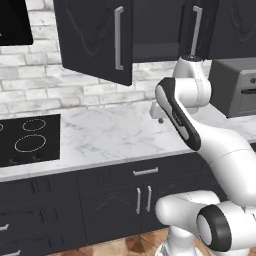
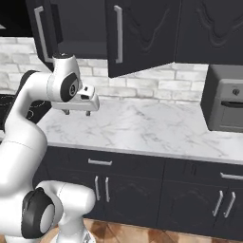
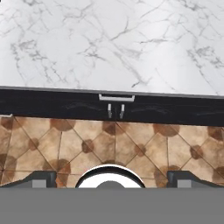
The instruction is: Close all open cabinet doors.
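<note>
Two carved matte cabinet doors [image 1: 95, 37] ajar.

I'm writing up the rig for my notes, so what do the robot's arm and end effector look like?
The arm is glossy white with rounded, tube-like links and dark grey to black bands at the joints. One link carries a long dark strip along its side. The end effector is a small white block with two short dark fingers. No cables are visible.
</note>
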